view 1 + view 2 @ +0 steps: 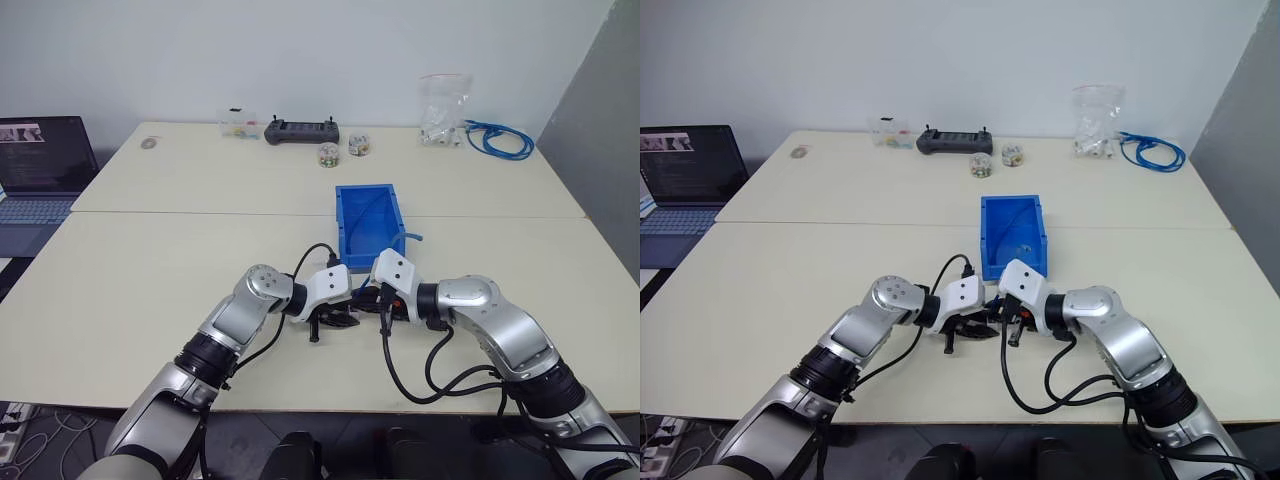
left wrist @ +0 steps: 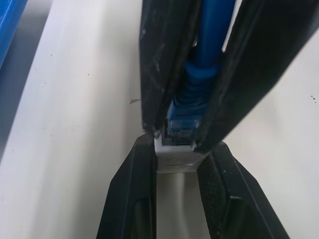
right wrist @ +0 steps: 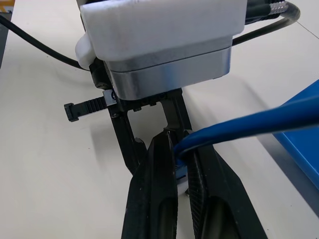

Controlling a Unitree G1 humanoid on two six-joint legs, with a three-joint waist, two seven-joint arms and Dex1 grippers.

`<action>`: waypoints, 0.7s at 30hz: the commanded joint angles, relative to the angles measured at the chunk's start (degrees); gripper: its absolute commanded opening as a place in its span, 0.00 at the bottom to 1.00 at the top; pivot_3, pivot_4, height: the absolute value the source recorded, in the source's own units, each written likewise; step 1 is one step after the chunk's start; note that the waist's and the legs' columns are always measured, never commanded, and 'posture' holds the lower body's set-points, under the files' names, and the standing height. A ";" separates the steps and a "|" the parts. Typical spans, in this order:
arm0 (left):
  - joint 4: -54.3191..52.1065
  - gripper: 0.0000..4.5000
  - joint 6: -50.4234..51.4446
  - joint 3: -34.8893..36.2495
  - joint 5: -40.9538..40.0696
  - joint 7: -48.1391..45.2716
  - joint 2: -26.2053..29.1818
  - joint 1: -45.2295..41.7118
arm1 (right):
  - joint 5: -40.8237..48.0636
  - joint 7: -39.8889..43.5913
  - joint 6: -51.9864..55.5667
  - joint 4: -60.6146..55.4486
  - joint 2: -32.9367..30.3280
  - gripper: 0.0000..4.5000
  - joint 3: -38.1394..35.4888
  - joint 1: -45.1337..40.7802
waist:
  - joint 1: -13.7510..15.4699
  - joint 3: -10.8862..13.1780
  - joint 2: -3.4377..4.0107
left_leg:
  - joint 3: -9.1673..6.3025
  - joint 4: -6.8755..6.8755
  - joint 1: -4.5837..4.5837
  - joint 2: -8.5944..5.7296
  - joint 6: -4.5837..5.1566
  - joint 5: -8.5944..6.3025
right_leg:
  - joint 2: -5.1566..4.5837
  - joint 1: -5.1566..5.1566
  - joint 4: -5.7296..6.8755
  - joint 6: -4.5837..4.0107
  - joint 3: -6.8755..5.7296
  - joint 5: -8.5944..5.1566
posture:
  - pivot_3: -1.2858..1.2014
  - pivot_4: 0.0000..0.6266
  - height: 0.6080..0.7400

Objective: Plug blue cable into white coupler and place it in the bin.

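- Left claw (image 2: 174, 199) clamping white coupler (image 2: 175, 158), right claw (image 3: 180, 174) clamping blue cable (image 2: 192, 107) plug, meeting near the bin (image 1: 370, 225) over the table (image 1: 150, 270).
- Plug sitting at coupler mouth; misaligned pushing risking jamming or the coupler slipping out.

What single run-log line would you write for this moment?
left gripper: shut on white coupler | right gripper: shut on blue cable | plug at coupler mouth | bin: beyond

cream table (image 1: 150, 290) carries bin (image 1: 368, 222), controller (image 1: 301, 131), 2 jars (image 1: 341, 150).
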 commanded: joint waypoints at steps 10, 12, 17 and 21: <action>1.12 0.18 1.39 -1.05 1.64 1.03 -0.24 1.04 | -2.38 5.60 -1.03 9.98 0.97 0.00 8.39 2.51 | -0.17 -0.93 0.03 | -0.03 -0.06 0.20 0.02 0.07 -0.10 | 0.00 0.22 -0.06 0.03 -0.03 -0.18 | 0.52 0.24 1.00; 0.99 0.18 1.41 -1.08 1.68 1.10 -0.34 1.12 | -2.49 5.89 -0.76 11.91 2.09 0.00 8.70 1.67 | -0.30 -1.20 0.02 | -0.06 -0.09 0.21 0.04 0.07 -0.12 | 0.01 0.23 -0.07 0.02 -0.04 -0.20 | 0.52 0.24 1.00; 1.02 0.18 1.28 -1.04 1.87 1.27 -0.48 1.08 | -3.23 7.50 -0.69 14.86 2.51 0.00 9.71 0.80 | -0.84 -1.49 0.11 | -0.11 -0.16 0.37 0.06 0.09 -0.14 | 0.03 0.34 -0.08 -0.02 -0.07 -0.24 | 0.52 0.24 1.00; 0.83 0.18 1.05 -0.82 2.05 1.38 -0.15 1.36 | -4.62 8.86 -1.92 15.47 0.43 0.00 10.37 2.30 | -1.28 -1.59 0.21 | -0.15 -0.20 0.49 0.06 0.10 -0.17 | 0.03 0.54 -0.19 0.02 -0.11 -0.29 | 0.52 0.24 1.00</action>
